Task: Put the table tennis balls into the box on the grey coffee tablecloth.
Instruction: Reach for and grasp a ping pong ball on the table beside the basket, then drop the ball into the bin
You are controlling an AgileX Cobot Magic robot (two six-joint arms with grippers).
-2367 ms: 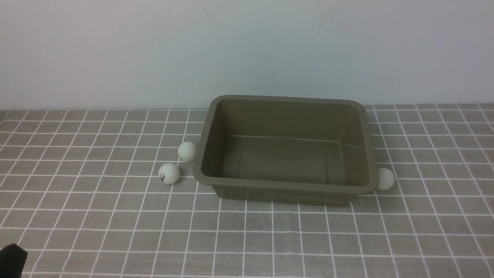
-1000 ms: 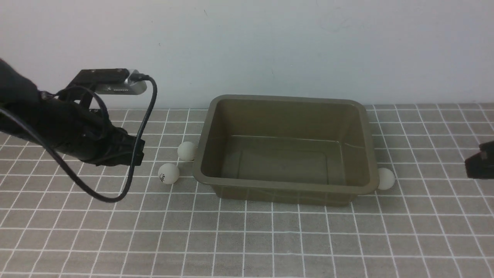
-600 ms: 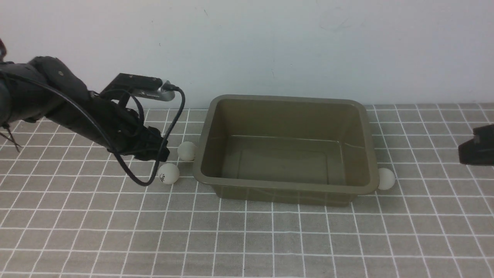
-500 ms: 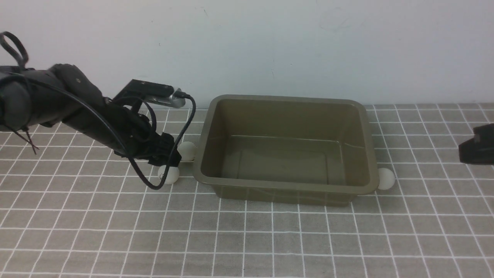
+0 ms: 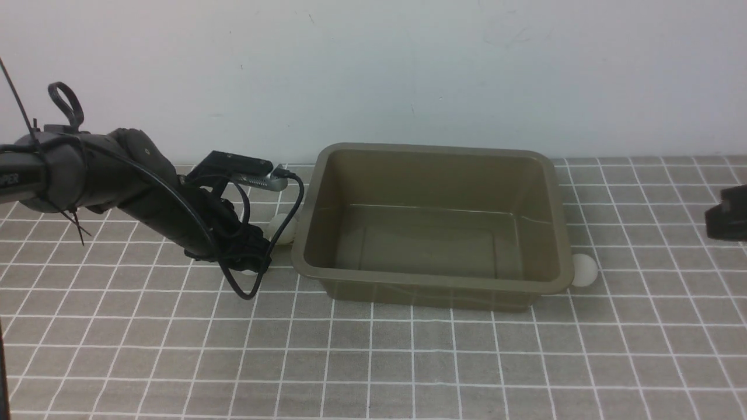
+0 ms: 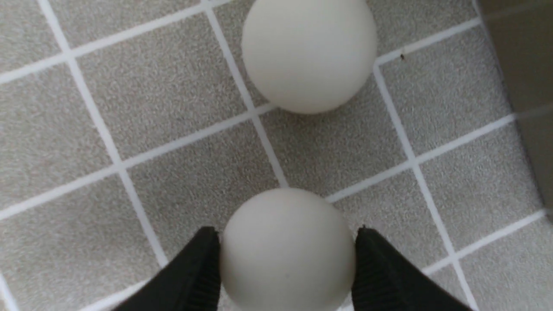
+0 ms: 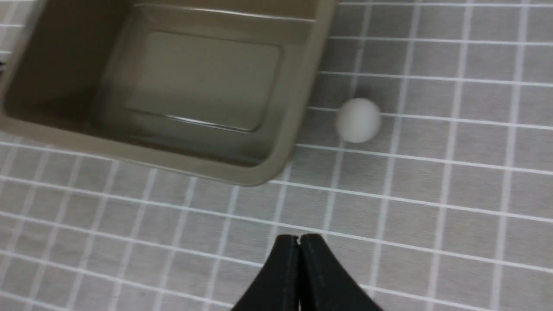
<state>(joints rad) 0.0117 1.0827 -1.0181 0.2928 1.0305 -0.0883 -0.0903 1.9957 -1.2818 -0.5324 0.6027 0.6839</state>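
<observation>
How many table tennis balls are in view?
3: one between the left gripper's fingertips, one beside it near the tub's left side, one by its right side.

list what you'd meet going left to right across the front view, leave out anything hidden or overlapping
left arm → box → ball on the box's right → right arm

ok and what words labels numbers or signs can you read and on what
"PER", on the left arm, cut off by the picture's edge; more letters may lie out of view.
The camera bar on that arm bears faint small marks, too small to read.
I can make out no text on the box, the balls or the tablecloth.
</observation>
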